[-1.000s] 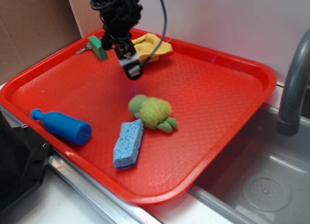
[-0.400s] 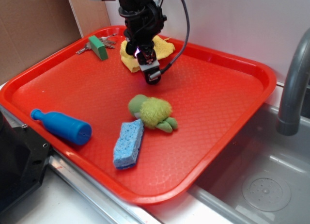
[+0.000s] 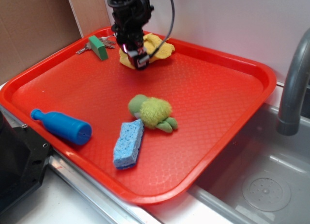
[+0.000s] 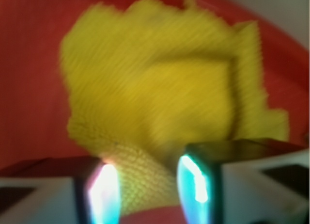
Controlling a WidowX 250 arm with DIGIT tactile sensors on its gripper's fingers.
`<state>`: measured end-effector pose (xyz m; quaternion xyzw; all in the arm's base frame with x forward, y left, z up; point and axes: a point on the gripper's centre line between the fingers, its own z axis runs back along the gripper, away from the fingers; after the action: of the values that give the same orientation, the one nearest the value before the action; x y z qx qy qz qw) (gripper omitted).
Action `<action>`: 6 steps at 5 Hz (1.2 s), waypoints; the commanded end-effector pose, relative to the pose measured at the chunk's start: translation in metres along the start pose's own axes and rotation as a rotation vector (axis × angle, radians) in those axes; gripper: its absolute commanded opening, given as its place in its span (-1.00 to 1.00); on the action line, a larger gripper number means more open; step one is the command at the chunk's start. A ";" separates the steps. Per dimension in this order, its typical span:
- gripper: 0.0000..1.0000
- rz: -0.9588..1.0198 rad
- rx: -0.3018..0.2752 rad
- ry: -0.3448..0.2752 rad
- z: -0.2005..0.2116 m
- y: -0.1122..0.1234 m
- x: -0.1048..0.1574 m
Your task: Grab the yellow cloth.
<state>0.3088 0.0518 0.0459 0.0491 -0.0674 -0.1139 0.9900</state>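
Observation:
The yellow cloth (image 3: 157, 47) lies crumpled at the far edge of the red tray (image 3: 218, 95). My gripper (image 3: 138, 64) is down at the cloth's near left edge, with the arm covering part of the cloth. In the wrist view the cloth (image 4: 160, 83) fills most of the frame, blurred. A fold of it reaches down between the two fingertips of the gripper (image 4: 147, 190). The jaws stand apart on either side of that fold, and the weave between them looks unpinched, so the gripper is open around the cloth's edge.
On the tray are a yellow-green plush toy (image 3: 152, 112), a blue sponge (image 3: 128, 144), a blue bottle (image 3: 63, 126) and a green block (image 3: 98, 47) with keys (image 3: 83, 50). A grey faucet (image 3: 293, 88) and sink (image 3: 261, 185) are at the right.
The gripper swung right past the cloth's front, then came back left and toward the tray's far edge, ending at the cloth's near edge. The cloth and the other objects stayed put.

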 end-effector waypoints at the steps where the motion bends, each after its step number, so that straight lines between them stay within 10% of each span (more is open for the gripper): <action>1: -1.00 0.023 0.015 -0.022 -0.006 0.019 0.027; 4: -1.00 0.208 0.045 -0.226 0.117 0.014 -0.027; 5: -1.00 0.264 -0.115 -0.206 0.172 0.015 -0.062; 6: 0.98 0.236 -0.106 -0.225 0.211 0.010 -0.063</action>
<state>0.2156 0.0582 0.2301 -0.0328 -0.1529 -0.0018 0.9877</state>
